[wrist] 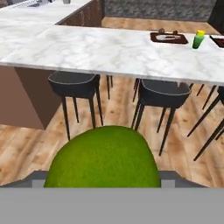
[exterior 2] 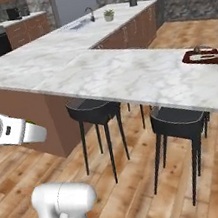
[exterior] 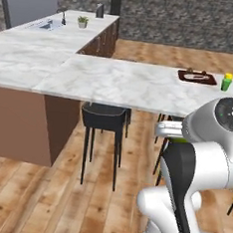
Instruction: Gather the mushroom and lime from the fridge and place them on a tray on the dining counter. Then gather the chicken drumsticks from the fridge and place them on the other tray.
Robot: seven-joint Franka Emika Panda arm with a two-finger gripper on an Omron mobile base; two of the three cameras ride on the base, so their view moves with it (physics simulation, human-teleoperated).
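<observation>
Green lime (wrist: 103,157) sits between the pincer (wrist: 103,177) jaws, which stand wide and hold it, well short of the table (wrist: 109,50). Beyond, a dark red tray (wrist: 168,37) lies on the marble top with small items on it, a green and yellow bottle (wrist: 198,40) just beside. Two black stools (wrist: 74,85) stand under the table edge above the wood floor (wrist: 26,148).

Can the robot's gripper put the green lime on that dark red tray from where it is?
Probably not yet. The lime sits in the gripper, but the tray lies far across the marble counter, beyond the stools.
</observation>
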